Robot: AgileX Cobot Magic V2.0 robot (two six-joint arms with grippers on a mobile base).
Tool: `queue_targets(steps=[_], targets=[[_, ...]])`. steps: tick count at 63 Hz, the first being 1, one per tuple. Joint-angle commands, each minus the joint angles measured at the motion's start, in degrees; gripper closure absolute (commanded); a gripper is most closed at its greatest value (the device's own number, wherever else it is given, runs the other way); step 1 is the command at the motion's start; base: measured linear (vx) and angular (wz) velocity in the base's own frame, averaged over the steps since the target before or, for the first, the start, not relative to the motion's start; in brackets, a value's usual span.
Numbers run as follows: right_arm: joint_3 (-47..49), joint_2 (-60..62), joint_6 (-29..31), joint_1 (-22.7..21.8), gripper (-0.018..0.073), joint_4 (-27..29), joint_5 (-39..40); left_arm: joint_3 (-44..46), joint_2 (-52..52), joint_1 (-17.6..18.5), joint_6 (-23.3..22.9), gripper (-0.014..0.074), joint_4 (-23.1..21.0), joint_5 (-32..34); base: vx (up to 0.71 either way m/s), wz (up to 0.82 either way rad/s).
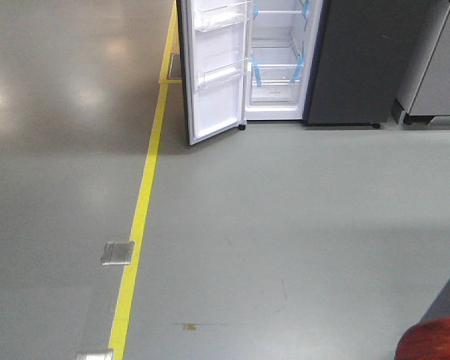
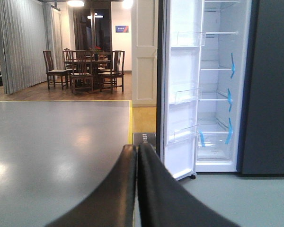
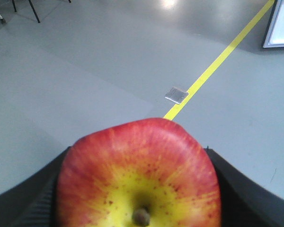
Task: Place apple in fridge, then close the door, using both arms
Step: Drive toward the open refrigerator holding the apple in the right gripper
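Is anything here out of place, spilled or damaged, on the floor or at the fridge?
Nothing looks spilled or damaged. The fridge door stands wide open, as the task needs. The apple sits whole in the right claw. Only a small brownish mark on the floor, beside the yellow line, stands out.

Front cam: bright, even overhead light. The floor (image 1: 285, 225) shows soft glare blobs at upper left and a faint shadow at bottom right. The apple (image 1: 435, 339) in that corner is a blurred red smear, too close to focus.

Left wrist cam: the fridge (image 2: 213, 94) interior is nearly blown out white and the ceiling lamp (image 2: 75, 3) flares. The dining room (image 2: 85, 66) behind is dimmer. My left gripper (image 2: 137, 189) is near-black, soft, no detail.

Right wrist cam: apple well lit, slightly soft. Floor glare at top centre. My right gripper's fingers (image 3: 255, 198) are dark and fuzzy.
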State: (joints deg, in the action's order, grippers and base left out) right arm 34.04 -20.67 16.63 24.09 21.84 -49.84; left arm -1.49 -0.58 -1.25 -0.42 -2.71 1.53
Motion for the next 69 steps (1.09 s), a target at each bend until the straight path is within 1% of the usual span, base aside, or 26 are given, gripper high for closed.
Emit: queue_targets(steps=[1, 69], targets=[[1.45, -0.43, 0.45, 0.03, 0.0158, 1.36, 4.01, -1.22, -0.93, -0.09, -0.56, 0.0603, -0.44, 3.92, 0.34, 0.02], [1.45, -0.43, 0.45, 0.03, 0.0158, 1.36, 4.01, -1.22, -0.93, -0.09, -0.56, 0.0603, -0.44, 3.92, 0.33, 0.01]])
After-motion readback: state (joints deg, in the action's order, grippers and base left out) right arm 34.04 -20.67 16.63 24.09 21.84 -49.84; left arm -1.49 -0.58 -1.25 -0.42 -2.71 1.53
